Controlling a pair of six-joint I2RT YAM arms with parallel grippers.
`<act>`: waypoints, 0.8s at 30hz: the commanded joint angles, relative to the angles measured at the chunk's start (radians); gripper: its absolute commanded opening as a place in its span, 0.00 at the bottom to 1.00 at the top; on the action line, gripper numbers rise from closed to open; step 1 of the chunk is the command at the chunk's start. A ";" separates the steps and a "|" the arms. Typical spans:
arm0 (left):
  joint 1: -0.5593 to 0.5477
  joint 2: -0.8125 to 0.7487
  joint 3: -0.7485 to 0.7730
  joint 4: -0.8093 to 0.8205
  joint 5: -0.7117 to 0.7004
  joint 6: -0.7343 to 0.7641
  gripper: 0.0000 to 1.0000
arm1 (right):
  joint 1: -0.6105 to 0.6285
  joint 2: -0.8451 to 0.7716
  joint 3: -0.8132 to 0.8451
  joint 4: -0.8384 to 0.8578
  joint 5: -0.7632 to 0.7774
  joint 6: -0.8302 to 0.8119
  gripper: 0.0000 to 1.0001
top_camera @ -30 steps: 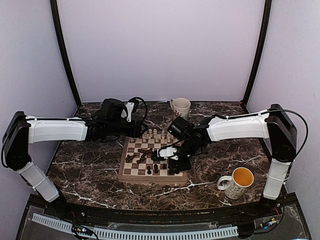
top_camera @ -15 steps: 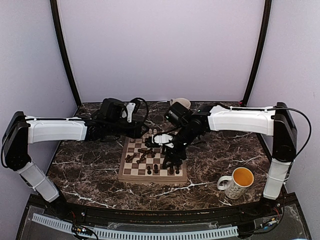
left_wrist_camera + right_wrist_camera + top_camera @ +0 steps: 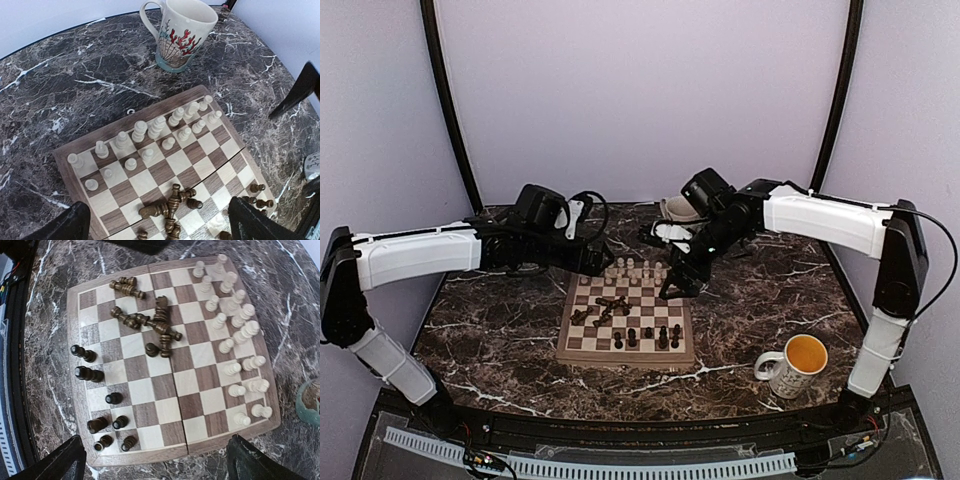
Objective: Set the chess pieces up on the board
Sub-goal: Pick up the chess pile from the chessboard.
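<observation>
The board (image 3: 570, 352) lies mid-table. Cream-white chess pieces (image 3: 635, 268) stand in two rows along its far edge. Several dark pieces (image 3: 646, 337) stand at its near edge, and a heap of dark pieces (image 3: 605, 308) lies toppled in the middle. My left gripper (image 3: 596, 262) hovers over the board's far left corner, open and empty. My right gripper (image 3: 678, 280) hangs above the far right side, also open and empty. The left wrist view shows the white rows (image 3: 150, 127) and the heap (image 3: 172, 205) between wide-spread fingers (image 3: 70, 225). The right wrist view shows the standing dark pieces (image 3: 100, 405).
A white mug with a red coral pattern (image 3: 182, 32) stands just behind the board, partly hidden by my right arm in the top view. A second mug with an orange inside (image 3: 792, 365) stands at the near right on the marble tabletop (image 3: 490, 340).
My right gripper opened, rose from the board's near right corner and drew back toward the far right side. My left gripper opened wider and shifted slightly.
</observation>
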 commanded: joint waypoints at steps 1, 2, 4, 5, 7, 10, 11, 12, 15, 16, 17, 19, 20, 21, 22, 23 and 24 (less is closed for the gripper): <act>0.004 -0.067 -0.029 -0.063 -0.105 0.065 0.99 | -0.088 -0.072 0.002 0.019 -0.063 0.038 0.98; 0.004 -0.080 -0.038 -0.052 -0.122 0.072 0.99 | -0.100 -0.081 -0.005 0.022 -0.082 0.033 0.98; 0.004 -0.090 -0.037 -0.052 -0.144 0.087 0.99 | -0.107 -0.094 -0.001 0.010 -0.087 0.015 0.98; 0.004 -0.089 -0.028 -0.063 -0.169 0.091 0.99 | -0.107 -0.100 0.007 0.000 -0.074 0.011 0.98; 0.003 -0.076 -0.006 -0.103 -0.300 0.066 0.99 | -0.120 -0.119 0.048 -0.031 -0.081 -0.015 0.98; 0.007 -0.018 0.052 -0.201 -0.465 0.079 0.99 | -0.201 -0.192 0.104 0.016 -0.204 0.037 0.98; 0.010 -0.001 0.059 -0.221 -0.490 0.078 0.99 | -0.227 -0.193 0.146 0.004 -0.237 0.053 0.98; 0.019 0.014 0.066 -0.249 -0.496 0.064 0.99 | -0.248 -0.192 0.182 0.001 -0.248 0.069 0.98; 0.047 0.073 0.103 -0.346 -0.376 0.053 0.99 | -0.282 -0.203 0.172 0.065 -0.113 0.141 0.98; 0.048 0.087 0.119 -0.373 -0.335 0.071 0.99 | -0.282 -0.203 0.154 0.082 -0.035 0.139 0.98; 0.048 0.095 0.123 -0.387 -0.266 0.096 0.95 | -0.281 -0.199 0.141 0.093 0.071 0.172 0.98; 0.049 0.092 0.110 -0.393 -0.165 0.124 0.83 | -0.282 -0.175 0.133 0.094 0.214 0.205 0.98; 0.048 0.092 0.102 -0.397 -0.128 0.127 0.78 | -0.284 -0.168 0.128 0.099 0.254 0.219 0.98; 0.048 0.094 0.098 -0.403 -0.096 0.124 0.72 | -0.289 -0.170 0.113 0.120 0.269 0.238 0.98; 0.049 0.098 0.096 -0.416 -0.072 0.121 0.65 | -0.297 -0.175 0.089 0.150 0.257 0.243 0.98; 0.050 0.108 0.097 -0.433 -0.051 0.117 0.58 | -0.304 -0.177 0.061 0.170 0.233 0.234 0.97; 0.050 0.118 0.100 -0.449 -0.027 0.117 0.51 | -0.310 -0.174 0.049 0.179 0.207 0.226 0.97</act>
